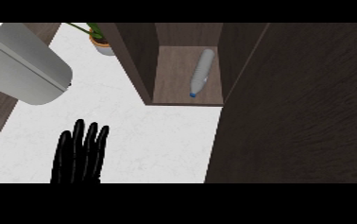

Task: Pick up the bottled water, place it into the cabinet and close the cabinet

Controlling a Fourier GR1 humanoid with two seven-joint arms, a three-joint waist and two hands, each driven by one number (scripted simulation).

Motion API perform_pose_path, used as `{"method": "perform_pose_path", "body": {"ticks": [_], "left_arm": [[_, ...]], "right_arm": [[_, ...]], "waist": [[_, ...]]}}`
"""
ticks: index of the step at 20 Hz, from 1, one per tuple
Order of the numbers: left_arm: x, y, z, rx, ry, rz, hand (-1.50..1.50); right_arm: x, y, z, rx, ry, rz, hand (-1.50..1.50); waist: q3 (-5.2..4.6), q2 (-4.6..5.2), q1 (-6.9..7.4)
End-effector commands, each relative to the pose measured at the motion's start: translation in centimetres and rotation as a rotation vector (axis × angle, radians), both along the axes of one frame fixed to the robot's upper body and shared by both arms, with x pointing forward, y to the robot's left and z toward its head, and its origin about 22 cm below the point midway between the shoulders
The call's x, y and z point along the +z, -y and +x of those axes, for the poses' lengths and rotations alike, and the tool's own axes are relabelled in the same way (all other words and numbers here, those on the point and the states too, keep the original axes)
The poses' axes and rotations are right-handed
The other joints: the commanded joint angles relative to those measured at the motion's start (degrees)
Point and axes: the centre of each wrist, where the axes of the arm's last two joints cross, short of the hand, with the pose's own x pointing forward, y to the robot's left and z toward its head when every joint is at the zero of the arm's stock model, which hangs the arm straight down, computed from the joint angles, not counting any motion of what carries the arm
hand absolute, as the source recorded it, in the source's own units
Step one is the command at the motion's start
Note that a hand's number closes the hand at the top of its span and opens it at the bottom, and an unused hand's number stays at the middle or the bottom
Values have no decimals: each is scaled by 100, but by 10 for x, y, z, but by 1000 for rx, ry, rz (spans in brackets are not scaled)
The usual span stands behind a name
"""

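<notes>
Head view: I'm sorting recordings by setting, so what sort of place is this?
Probably a kitchen counter: a pale marbled countertop, a dark wood cabinet holding a water bottle, and a potted plant.

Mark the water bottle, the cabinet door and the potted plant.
water bottle [202,73]: head view, mid-body, lying on the cabinet floor.
cabinet door [293,114]: head view, middle of the open dark panel.
potted plant [102,44]: head view, on the pot.

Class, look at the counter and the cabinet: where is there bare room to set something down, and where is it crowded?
Bare white counter lies between the left hand, the open cabinet and its door. Inside, the shelf left of the lying bottle is free. It is crowded at the far left, around the grey appliance and the plant.
</notes>
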Motion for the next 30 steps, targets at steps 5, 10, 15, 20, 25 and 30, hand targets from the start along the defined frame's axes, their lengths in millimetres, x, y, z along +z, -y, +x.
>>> {"method": "perform_pose_path", "body": {"ticks": [5, 10, 15, 20, 25, 30], "left_arm": [[12, -38, -43, 74, 12, 13, -150], [15, -63, -53, 92, 15, 3, -150], [7, -77, -64, 84, 8, 1, -150], [14, -80, -79, 48, 15, -17, -150], [13, -100, -79, 43, 27, 22, -150], [4, -115, -95, 41, 10, -7, -150]], "right_arm": [[19, -40, -9, 200, 42, -59, 150], [35, -55, -14, 223, 93, -61, 150], [44, -62, -12, 231, 81, -72, 150], [46, -65, -1, 204, 40, -14, 150], [48, -74, 19, 189, 25, 8, 150], [45, -86, 51, 176, 3, -26, 150]], "waist": [[-10, -16, 17], [-21, -18, 63], [-24, -14, 106], [-31, -5, 358], [-28, 29, 349], [-25, 12, 402]]}}
